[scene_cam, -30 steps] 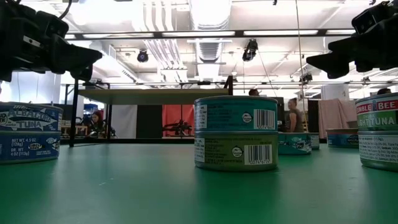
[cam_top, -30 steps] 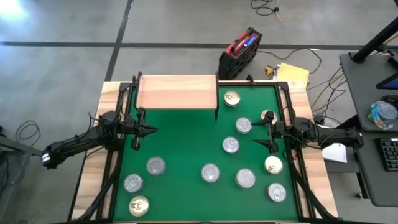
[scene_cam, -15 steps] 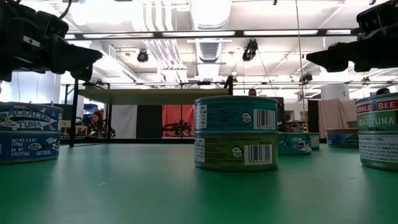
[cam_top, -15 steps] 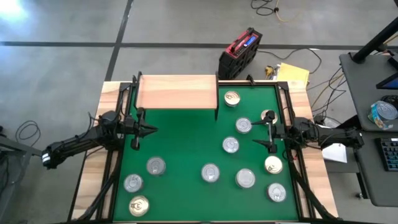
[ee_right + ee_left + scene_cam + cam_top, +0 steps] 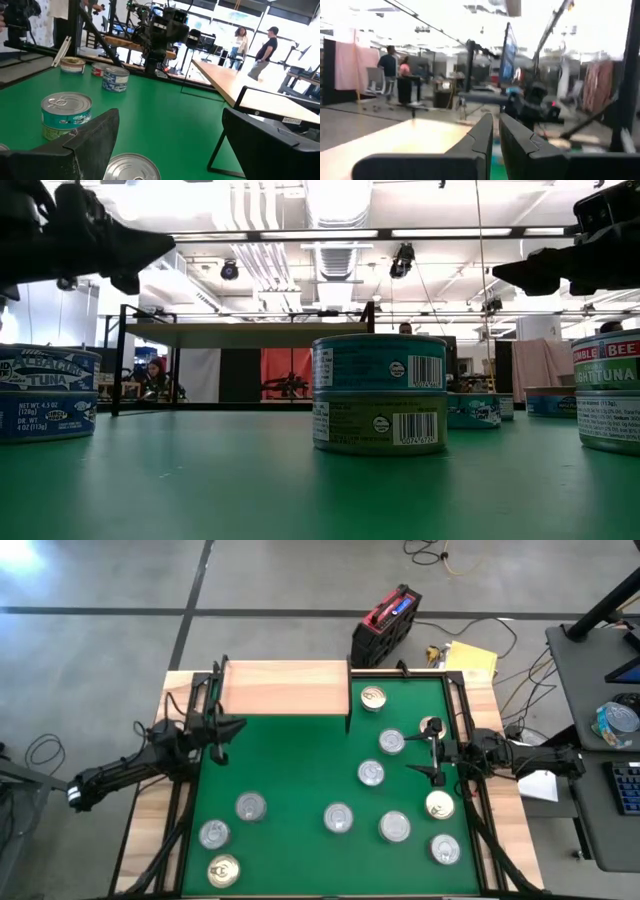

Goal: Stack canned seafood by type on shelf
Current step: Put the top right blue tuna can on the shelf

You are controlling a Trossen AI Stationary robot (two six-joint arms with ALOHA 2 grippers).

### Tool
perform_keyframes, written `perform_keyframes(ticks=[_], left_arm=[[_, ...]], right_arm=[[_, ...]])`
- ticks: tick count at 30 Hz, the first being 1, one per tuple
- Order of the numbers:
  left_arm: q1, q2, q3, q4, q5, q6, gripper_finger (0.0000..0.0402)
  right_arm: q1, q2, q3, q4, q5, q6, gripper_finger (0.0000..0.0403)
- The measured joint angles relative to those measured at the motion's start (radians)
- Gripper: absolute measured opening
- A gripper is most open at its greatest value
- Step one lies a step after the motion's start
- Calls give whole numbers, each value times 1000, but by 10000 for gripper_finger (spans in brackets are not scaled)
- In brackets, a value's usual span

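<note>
Left gripper point(image 5: 236, 725) is sitting closed and empty near the mat's left edge, just in front of the shelf's left leg; left wrist view is showing the two fingers point(image 5: 485, 135) nearly pressed together with nothing between. Right gripper point(image 5: 421, 754) is hanging wide open and empty near the mat's right edge, pointing inward, with a silver tin point(image 5: 371, 773) just beside its tips and another point(image 5: 391, 742) near it toward the back; right wrist view is showing a lid point(image 5: 131, 167) lying between the spread fingers, low in front. Shelf point(image 5: 285, 687) is standing at the green mat's point(image 5: 300, 765) back left corner and its board is carrying no tins yet. Canned seafood is all lying on the mat: a gold-topped tin point(image 5: 373, 698) just right of the shelf, a cluster along the right side, a tin mid-front point(image 5: 338, 817), and three toward the front left corner, one of them gold-topped point(image 5: 223, 870). Low view is showing a teal tin sitting on a green-sided one point(image 5: 379, 394), so some are already doubled up. Judging this as the very start: no pick in hand. Next move probably calls for the right arm dropping over the nearest silver tin, straddling it squarely, closing, then carrying it across to the shelf; sorting by label is needing care, since silver lids look alike from above.
</note>
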Motion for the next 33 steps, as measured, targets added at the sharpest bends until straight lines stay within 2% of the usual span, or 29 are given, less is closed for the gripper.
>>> perform_keyframes(ticks=[2,6,10,15,19,23,27,33], left_arm=[[0,0,0,22,1,-34,16],[0,0,0,58,0,-37,16],[0,0,0,107,0,-92,16],[0,0,0,108,0,-331,16],[-2,1,0,113,9,-417,16],[-18,26,0,101,9,-537,16],[-71,73,0,126,-6,-501,16],[-183,168,0,322,-52,-380,16]], right_arm=[[0,0,0,0,-1,28,345],[0,0,0,36,-14,324,345],[0,0,0,100,-11,439,345],[0,0,0,141,-11,454,345],[0,0,0,144,-11,435,345],[0,0,0,196,-11,492,345],[1,0,0,231,-27,508,345],[0,0,1,239,-9,513,345]])
